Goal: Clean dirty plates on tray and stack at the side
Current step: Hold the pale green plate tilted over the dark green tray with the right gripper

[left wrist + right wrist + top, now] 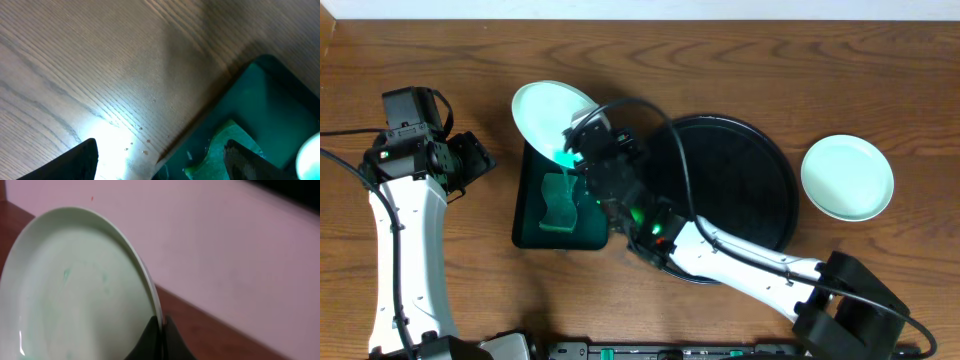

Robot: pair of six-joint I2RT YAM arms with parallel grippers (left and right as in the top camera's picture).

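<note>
My right gripper [576, 150] is shut on the rim of a white plate [550, 108], holding it tilted above a dark green tray. In the right wrist view the plate [75, 290] fills the left side, with faint green smears on its face, and the gripper [161, 330] pinches its edge. A second white plate [847, 178] lies flat on the table right of the round black tray [735, 170], which carries no plate. My left gripper [472, 160] hangs open left of the green tray, nothing between its fingers [242, 159].
The rectangular dark green tray [525, 228] holds a green sponge [560, 200], also seen as the sponge [225, 142] near the tray corner [272, 95] in the left wrist view. My right arm crosses over the black tray's left side.
</note>
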